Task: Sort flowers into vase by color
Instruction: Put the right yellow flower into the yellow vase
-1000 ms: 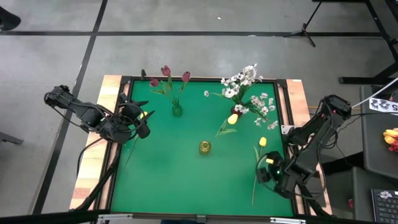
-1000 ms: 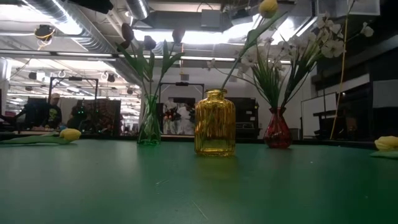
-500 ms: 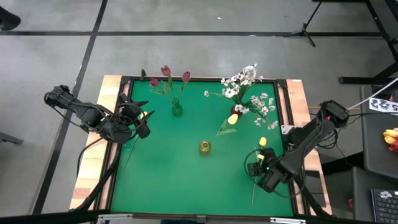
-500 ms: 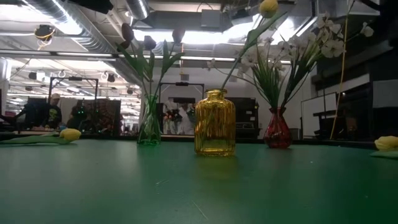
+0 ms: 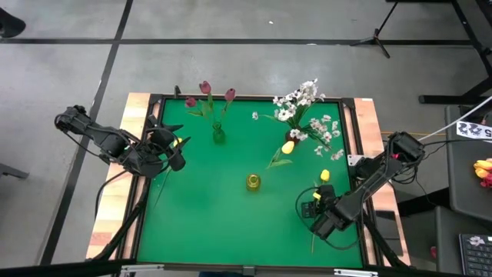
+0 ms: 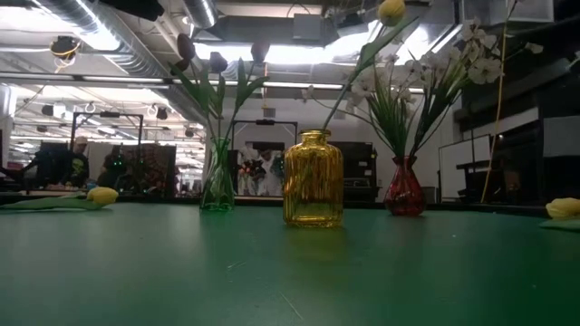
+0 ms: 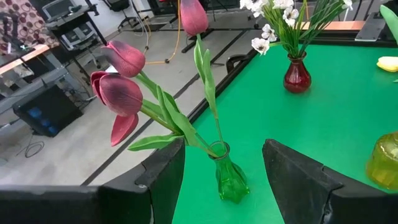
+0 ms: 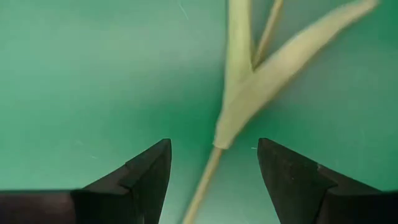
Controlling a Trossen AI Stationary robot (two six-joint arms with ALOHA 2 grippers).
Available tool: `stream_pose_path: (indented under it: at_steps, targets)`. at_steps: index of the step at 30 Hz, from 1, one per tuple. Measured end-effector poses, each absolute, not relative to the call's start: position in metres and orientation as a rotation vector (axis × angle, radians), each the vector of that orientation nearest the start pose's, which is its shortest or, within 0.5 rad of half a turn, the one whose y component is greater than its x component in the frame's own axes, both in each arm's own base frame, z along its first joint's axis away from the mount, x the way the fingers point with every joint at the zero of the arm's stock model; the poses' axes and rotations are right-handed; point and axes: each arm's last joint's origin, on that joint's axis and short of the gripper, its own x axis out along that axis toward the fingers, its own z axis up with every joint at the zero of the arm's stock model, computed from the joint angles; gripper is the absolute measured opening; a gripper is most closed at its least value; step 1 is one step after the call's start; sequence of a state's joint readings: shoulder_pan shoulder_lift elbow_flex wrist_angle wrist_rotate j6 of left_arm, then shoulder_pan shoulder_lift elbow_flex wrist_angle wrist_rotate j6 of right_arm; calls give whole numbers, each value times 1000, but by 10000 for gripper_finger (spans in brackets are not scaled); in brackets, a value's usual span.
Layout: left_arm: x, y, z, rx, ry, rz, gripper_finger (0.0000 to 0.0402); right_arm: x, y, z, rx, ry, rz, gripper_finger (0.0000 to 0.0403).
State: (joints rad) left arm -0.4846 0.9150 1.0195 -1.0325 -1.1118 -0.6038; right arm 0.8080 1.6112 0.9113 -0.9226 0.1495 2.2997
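The table (image 5: 207,223) has a smooth green mat inside a dark frame with pale wooden edges. A ribbed yellow glass vase (image 6: 314,178) stands in the middle. A slim green glass vase (image 7: 229,177) holds three maroon tulips (image 7: 121,93) with waxy petals. A small red vase (image 6: 404,187) holds white blossom sprays (image 5: 301,104), and the yellow vase holds one yellow tulip (image 5: 287,146).

The right gripper (image 8: 211,163) hovers with its fingers apart over the pale stem and flat leaf of a yellow tulip on the mat (image 5: 324,175) near the right edge. The left gripper (image 7: 224,165), also spread and holding nothing, waits at the left edge beside another lying yellow tulip (image 6: 101,195).
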Motion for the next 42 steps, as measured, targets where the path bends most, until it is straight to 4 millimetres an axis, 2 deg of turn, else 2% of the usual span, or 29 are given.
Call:
stream_pose_path:
  at_steps: [5,10,15,22,24,29,35,42]
  targets:
    - [140,-44,333,109,447,736,214,180,179,151,1056,1108,-1203,237]
    - [140,-44,333,110,447,736,214,181,180,142,1028,1119,-1228,199]
    - [140,-44,333,110,447,736,214,181,180,141,1025,1118,-1231,134]
    - [140,-44,333,113,449,736,214,181,180,141,1005,1123,-1220,19]
    - [140,-44,333,113,449,736,214,181,180,141,998,1116,-1212,10]
    - [140,-44,333,113,449,736,214,183,181,142,990,1086,-1195,18]
    - [140,-44,333,112,449,736,214,198,190,160,964,968,-1060,10]
    - [140,-44,333,113,449,736,214,219,218,207,954,910,-819,5]
